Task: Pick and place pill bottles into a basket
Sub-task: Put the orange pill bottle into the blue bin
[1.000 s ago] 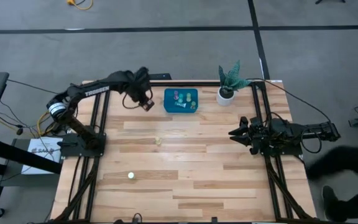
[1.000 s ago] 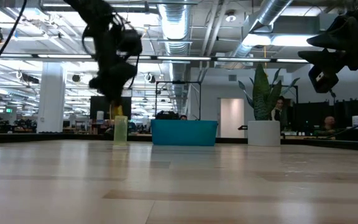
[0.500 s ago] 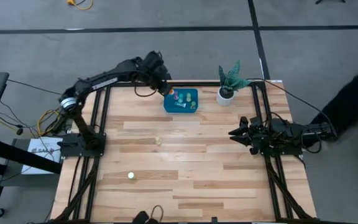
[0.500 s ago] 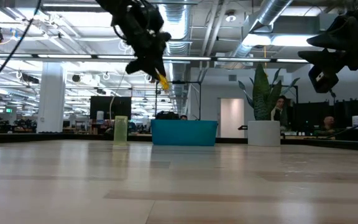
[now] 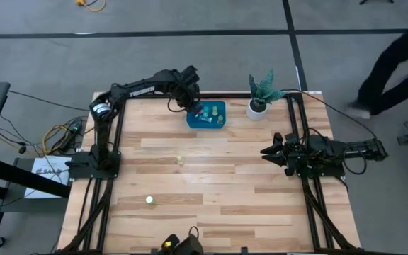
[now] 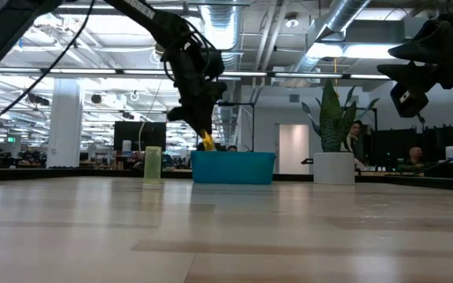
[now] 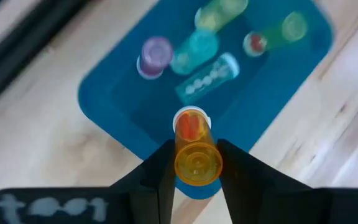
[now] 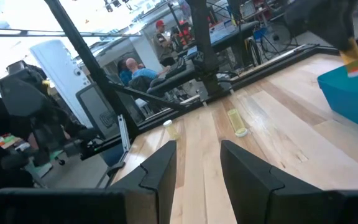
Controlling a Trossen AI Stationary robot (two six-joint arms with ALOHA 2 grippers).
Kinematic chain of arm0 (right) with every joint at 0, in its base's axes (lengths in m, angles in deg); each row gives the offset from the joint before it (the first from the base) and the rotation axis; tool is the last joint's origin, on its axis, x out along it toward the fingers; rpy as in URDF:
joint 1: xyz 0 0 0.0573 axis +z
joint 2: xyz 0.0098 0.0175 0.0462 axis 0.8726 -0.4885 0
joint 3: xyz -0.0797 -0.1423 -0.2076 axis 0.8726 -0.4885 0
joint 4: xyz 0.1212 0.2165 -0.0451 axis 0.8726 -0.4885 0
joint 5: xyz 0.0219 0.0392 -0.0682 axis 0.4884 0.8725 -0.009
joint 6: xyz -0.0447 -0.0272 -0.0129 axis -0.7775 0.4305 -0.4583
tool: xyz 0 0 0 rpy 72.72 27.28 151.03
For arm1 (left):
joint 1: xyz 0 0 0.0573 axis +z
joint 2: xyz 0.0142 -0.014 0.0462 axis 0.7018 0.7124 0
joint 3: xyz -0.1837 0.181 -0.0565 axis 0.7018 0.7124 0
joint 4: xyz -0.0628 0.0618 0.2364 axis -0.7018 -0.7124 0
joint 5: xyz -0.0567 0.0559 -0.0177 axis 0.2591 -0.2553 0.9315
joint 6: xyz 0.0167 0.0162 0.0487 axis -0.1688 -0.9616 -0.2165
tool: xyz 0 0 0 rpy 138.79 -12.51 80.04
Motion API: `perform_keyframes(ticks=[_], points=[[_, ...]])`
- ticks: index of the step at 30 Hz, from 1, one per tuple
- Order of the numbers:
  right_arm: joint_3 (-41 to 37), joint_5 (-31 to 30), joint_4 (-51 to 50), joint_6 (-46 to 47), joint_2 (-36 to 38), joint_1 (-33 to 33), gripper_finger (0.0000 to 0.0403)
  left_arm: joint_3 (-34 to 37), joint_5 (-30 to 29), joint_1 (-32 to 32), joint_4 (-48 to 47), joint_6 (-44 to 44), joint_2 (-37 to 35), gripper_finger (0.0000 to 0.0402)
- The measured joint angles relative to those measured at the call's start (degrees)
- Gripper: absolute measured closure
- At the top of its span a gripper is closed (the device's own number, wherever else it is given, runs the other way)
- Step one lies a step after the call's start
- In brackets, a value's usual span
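Left end effector [image 7: 194,171] pinches an orange pill bottle [image 7: 196,149], cap-down over the teal basket [image 7: 110,106] edge, prob. so it drops inside w/ the others. Two bottles remain on the counter [image 5: 225,198]. Right end effector [image 5: 269,151] waits at the right side, fingers mostly shut, empty.

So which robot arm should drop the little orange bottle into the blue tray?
The left. Its gripper already holds the small orange cylindrical pill bottle over the near edge of the shallow teal-blue basket. The right gripper waits mostly shut, far off beside the table's right side.
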Motion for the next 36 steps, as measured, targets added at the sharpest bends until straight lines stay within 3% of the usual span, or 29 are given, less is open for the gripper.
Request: perform_keyframes(ticks=[10, 25, 36], points=[[0.0, 0.0, 0.0, 0.0, 0.0, 0.0, 0.0285, 0.0, -9.1, -0.2, 0.6, -7.4, 2.2, 0.0309], [0.0, 0.0, 0.0, 0.0, 0.0, 0.0, 0.0285, -2.0, -11.0, -3.8, 2.1, -14.4, 6.1, 0.0309], [0.0, 0.0, 0.0, 0.0, 0.0, 0.0, 0.0285, -2.8, -12.9, -2.2, 0.2, -17.0, 6.1, 0.0306]])
